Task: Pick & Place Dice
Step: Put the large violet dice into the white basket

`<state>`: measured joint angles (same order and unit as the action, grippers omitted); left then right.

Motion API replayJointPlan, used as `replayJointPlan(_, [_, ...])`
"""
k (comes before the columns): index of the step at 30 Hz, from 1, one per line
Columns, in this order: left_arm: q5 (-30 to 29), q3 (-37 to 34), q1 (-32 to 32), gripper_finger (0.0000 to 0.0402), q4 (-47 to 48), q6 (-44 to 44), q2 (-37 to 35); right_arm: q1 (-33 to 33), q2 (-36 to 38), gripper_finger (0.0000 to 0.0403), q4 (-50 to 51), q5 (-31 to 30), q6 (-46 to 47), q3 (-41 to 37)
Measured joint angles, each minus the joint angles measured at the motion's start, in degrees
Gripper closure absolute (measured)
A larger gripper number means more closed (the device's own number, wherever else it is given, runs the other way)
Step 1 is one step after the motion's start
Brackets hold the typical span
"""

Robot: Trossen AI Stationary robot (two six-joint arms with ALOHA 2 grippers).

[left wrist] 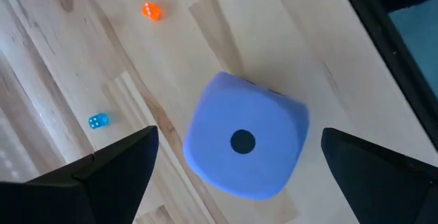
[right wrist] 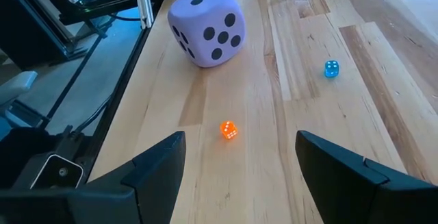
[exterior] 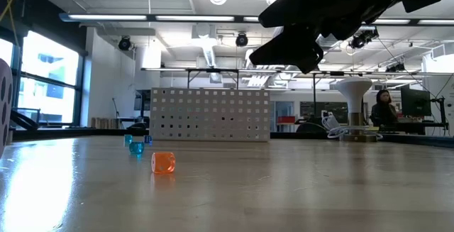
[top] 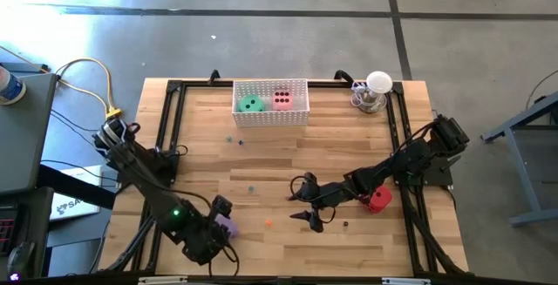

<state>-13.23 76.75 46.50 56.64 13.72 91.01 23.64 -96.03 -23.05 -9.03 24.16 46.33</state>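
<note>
**Left claw poised over the purple die, two dice already binned**

The purple die (top: 226, 226) sits on the wooden table (top: 288, 154) near the front left corner, one pip facing up toward the left arm's camera. The left gripper (left wrist: 239, 162) hovers directly above it, fingers spread wide on either side and holding nothing. The red die (top: 378, 200) lies at the right side of the table, just beside the right arm. The green die (top: 251, 104) and pink die (top: 282, 99) rest in the white basket (top: 270, 117) at the far edge. The right gripper (top: 307, 205) hangs over mid-table, part open and empty, pointing toward the purple die.

Risks, as a judgement: the soft die may squash or roll if the fingers descend off-centre, and it sits close to the table's edge. Tiny loose dice, an orange one (right wrist: 228, 130) and a blue one (right wrist: 331, 68), lie nearby and could be nudged.
</note>
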Motion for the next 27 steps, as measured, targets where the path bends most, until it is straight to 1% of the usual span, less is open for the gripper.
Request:
replayJointPlan(5, [2.0,0.0,0.4,0.0002,1.5,-0.6,2.4,0.0,0.0,0.0135,0.3,0.1,0.0,0.0])
replayJointPlan(10, [0.9,0.0,1.0,0.0002,2.2,-3.8,2.8,0.0,0.0,0.0135,0.3,0.2,0.0,0.0])
replayJointPlan(18, [1.5,-0.6,-1.0,0.0002,2.9,-4.1,2.9,0.0,0.0,0.0135,0.2,0.0,0.0,0.0])
replayJointPlan(27, [2.4,-1.1,-0.8,0.0002,2.9,-3.4,2.9,0.0,0.0,0.0135,0.2,0.0,0.0,0.0])
